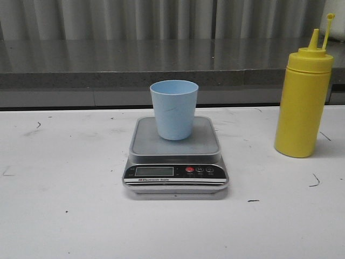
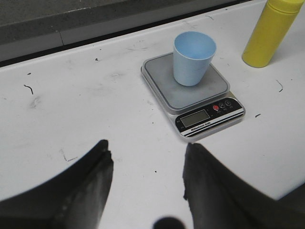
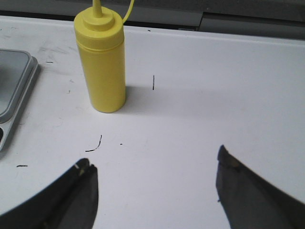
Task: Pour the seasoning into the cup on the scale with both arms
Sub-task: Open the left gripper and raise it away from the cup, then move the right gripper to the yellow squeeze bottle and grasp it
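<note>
White table [image 1: 64,216] lies under both arms' wide-spread, empty fingers [image 2: 97,176] [image 3: 86,191].

black tapered fingers [image 2: 95,183], worn tips

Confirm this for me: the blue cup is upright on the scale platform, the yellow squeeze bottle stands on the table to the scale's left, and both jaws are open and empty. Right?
One thing is off: the yellow squeeze bottle stands to the right of the scale, not the left, as the front view shows. The rest holds: the blue cup is upright on the platform, and both sets of jaws are open and empty.
</note>
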Motion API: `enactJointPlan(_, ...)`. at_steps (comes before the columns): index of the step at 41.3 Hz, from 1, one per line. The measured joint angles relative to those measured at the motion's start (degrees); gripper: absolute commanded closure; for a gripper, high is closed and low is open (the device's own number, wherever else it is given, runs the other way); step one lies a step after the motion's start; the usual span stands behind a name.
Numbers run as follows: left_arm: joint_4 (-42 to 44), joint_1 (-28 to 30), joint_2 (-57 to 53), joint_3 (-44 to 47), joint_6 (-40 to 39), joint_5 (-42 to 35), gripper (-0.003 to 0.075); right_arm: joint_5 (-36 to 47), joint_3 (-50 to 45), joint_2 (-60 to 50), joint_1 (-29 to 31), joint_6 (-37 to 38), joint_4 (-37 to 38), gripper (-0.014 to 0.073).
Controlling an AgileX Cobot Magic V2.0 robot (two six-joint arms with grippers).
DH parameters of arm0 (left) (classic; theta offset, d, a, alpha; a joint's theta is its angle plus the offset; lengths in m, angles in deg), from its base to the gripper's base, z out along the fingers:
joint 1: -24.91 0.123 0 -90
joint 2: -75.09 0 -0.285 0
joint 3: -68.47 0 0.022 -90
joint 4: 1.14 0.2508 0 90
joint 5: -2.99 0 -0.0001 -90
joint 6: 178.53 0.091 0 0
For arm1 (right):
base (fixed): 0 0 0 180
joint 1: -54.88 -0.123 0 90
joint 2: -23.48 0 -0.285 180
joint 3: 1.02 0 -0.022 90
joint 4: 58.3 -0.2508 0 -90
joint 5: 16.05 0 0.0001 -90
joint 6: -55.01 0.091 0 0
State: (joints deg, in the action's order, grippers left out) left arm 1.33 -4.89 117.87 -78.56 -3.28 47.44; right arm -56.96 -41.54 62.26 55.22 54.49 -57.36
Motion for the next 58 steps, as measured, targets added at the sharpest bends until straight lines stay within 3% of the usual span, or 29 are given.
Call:
enactJointPlan(20,0.0,0.0,0.0,0.0,0.0,0.0,0.0374,-0.5,0.0,0.2,-0.8,0.0,0.0,0.0052)
enactJointPlan(24,0.0,0.0,0.0,0.0,0.0,0.0,0.0374,-1.2,0.0,1.4,-2.4,-0.2,0.0,0.0036)
enactJointPlan(29,0.0,0.0,0.0,0.0,0.0,0.0,0.0374,-1.7,0.1,3.7,-6.0,-2.0,0.0,-0.0071)
enactJointPlan(37,0.0,0.0,0.0,0.0,0.0,0.0,0.0374,-1.9,1.7,8.4,-11.5,-3.7,-0.1,-0.0059)
enactJointPlan(58,0.0,0.0,0.0,0.0,0.0,0.0,0.0374,16.8,1.4,25.1,-13.0,-3.8,-5.8,-0.0059)
